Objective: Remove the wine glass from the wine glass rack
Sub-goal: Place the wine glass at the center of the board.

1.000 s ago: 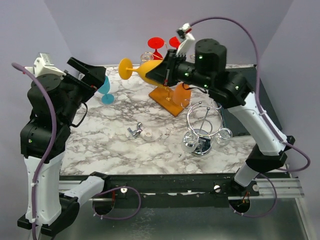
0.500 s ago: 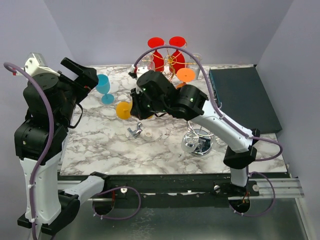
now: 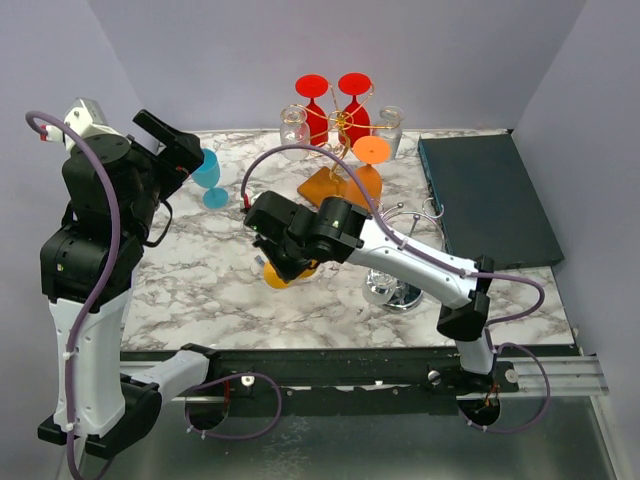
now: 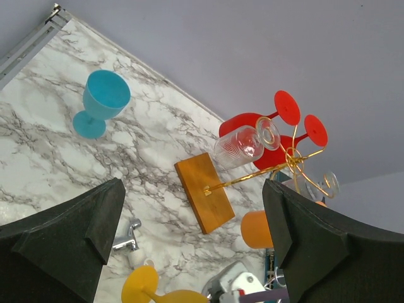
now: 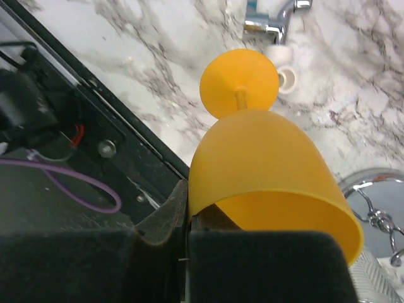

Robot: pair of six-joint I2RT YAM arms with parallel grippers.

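Your right claw (image 5: 187, 218) is clenched on the bowl rim of the yellow wine glass (image 5: 265, 183), with the foot leading away toward the worktop (image 3: 200, 285). The glass is off the wine glass rack (image 3: 336, 182) and well in front of it, low over the marble near the chrome fitting (image 5: 278, 19). The foot is not touching down yet. I'd say the rim hold makes sense: it leaves the foot free to land first, so the glass can stand upright. Your left claw (image 3: 177, 148) is released, jaws wide, raised at the left beside the blue glass (image 3: 208, 175), holding nothing and out of the way.
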